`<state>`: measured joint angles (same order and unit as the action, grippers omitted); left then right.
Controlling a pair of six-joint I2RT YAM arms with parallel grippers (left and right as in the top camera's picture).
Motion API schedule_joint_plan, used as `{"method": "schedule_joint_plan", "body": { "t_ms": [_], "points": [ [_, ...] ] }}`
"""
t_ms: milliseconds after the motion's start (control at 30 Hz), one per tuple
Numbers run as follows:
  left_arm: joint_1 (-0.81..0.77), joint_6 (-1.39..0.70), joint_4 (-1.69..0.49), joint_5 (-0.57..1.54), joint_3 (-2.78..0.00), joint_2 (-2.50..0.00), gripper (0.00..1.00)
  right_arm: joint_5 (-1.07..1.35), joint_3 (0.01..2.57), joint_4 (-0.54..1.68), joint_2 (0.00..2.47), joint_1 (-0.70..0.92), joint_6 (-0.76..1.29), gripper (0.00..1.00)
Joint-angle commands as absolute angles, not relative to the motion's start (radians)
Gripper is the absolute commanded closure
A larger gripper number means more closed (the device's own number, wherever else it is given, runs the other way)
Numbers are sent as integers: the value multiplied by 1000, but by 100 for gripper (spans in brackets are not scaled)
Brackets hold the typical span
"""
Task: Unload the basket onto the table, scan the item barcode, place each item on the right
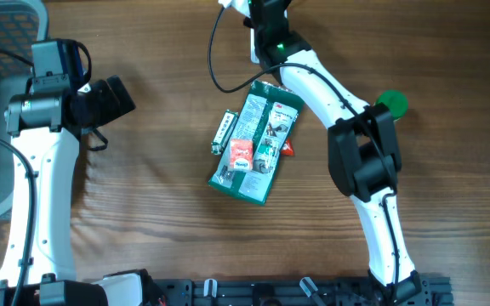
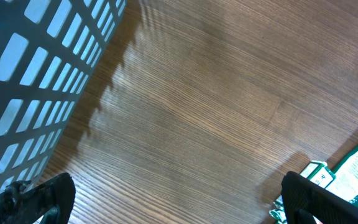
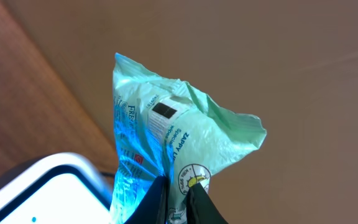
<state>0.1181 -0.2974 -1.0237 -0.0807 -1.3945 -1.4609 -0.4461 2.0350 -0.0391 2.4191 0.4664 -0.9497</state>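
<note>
The item is a pale green plastic packet [image 3: 166,137], held up in the right wrist view with my right gripper [image 3: 178,190] shut on its lower edge. A small black patch [image 3: 165,110] shows on its white label. Blue light falls on the packet's left side. A white rounded device with a dark rim [image 3: 48,193] sits just to the lower left of it. In the overhead view the right arm [image 1: 321,85] reaches to the table's far edge, and the packet is hidden there. My left gripper [image 2: 182,208] hangs open over bare wood at the left, holding nothing.
A heap of green packets [image 1: 258,144] with a small white box [image 1: 225,132] and a red pack [image 1: 241,155] lies mid-table. A green round object [image 1: 391,104] sits at the right. A grey mesh basket [image 2: 30,74] stands at the far left. A black cable [image 1: 215,68] loops near the right arm.
</note>
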Motion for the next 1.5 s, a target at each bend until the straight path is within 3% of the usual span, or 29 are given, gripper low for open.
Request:
{"method": "schedule_joint_plan", "body": {
  "t_ms": [0, 633, 733, 900, 1467],
  "points": [
    [122, -299, -1021, -76, -1407, -1467, 0, -472, 2036, -20, 2451, 491, -969, 96],
    [122, -299, -1021, -76, -1407, -1467, 0, -511, 2035, 113, 2451, 508, -939, 96],
    [122, -299, -1021, -76, -1407, -1467, 0, -587, 2035, 62, 2451, 508, -980, 96],
    [122, -299, -1021, -76, -1407, -1467, 0, -719, 2035, -207, 2450, 506, -1147, 96],
    [122, -299, -1021, -76, -1407, -1467, 0, -710, 1983, -202, 2505, 506, -1179, 96]
  ]
}}
